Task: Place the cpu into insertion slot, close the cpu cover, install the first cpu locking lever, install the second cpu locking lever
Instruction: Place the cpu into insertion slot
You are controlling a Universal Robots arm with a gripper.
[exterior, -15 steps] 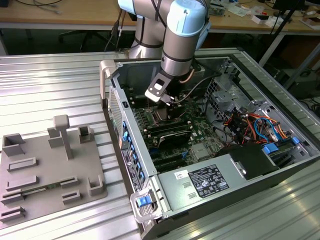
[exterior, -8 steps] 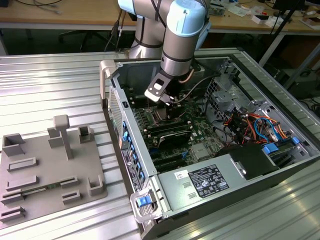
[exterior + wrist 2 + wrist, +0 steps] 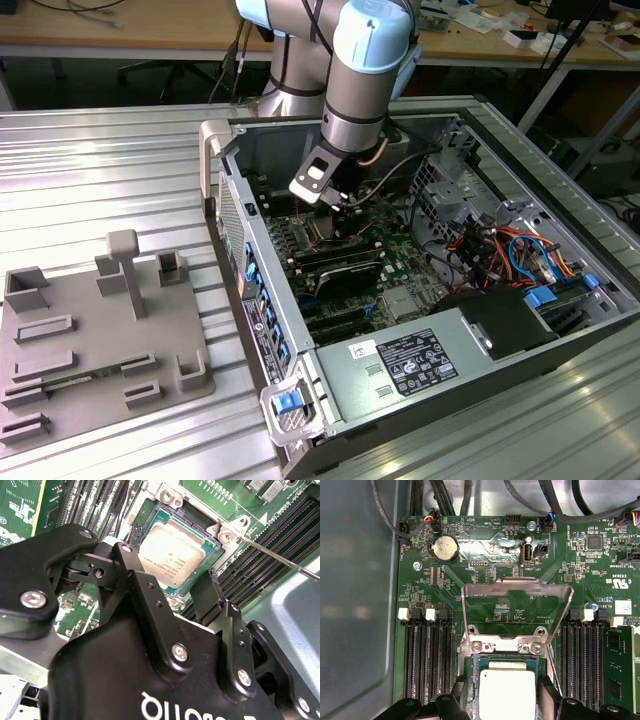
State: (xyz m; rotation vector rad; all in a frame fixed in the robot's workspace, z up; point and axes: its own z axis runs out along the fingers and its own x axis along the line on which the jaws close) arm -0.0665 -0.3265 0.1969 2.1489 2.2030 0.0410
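The cpu [image 3: 507, 692] lies flat in the insertion slot [image 3: 506, 646], between the gripper's [image 3: 502, 682] spread-apart fingers [image 3: 544, 692]. It is not quite square: one side is longer. The cpu cover [image 3: 515, 583] stands open.

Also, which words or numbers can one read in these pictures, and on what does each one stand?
White label on the grey box: print too small to read.
White lettering on the green circuit board: "E93839"; much of the rest is too small to quote reliably.
Marking on the cpu: too faint to read.
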